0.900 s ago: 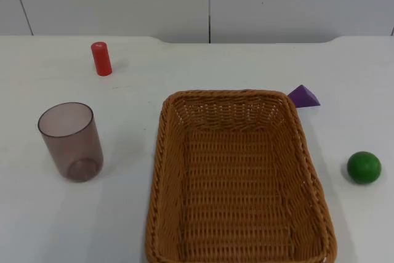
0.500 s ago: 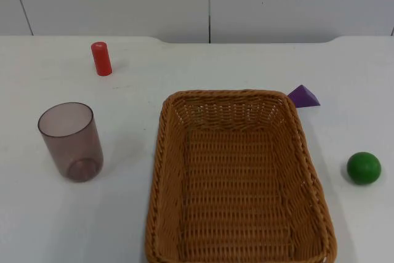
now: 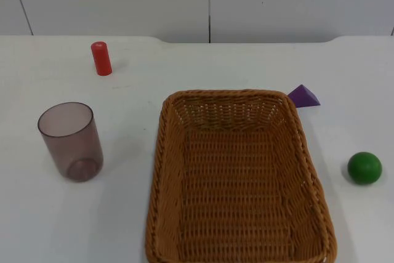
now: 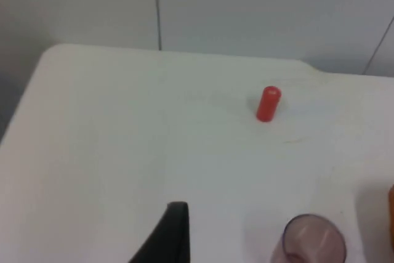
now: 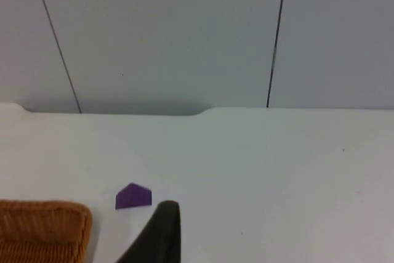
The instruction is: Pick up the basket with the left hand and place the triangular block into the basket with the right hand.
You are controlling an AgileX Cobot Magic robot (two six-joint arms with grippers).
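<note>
The wicker basket (image 3: 240, 180) sat on the white tabletop (image 3: 184, 72) at its near edge, untouched. The purple triangular block (image 3: 304, 97) lay just beside the basket's far right corner. A red cylinder (image 3: 101, 58) stood toward the far left, a smoky plastic cup (image 3: 70, 141) by the left edge, a green ball (image 3: 364, 167) by the right edge. One fingertip each of the left gripper (image 4: 167, 238) and right gripper (image 5: 157, 235) showed above the tabletop; whether either claw was wide or narrow could not be told.

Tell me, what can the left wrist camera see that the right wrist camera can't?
The left wrist view alone has the red cylinder standing upright and the see-through cup. The right wrist view alone has the purple triangular block lying close beside the basket's corner. Both share the white table, the grey wall behind it, and a black fingertip.
</note>
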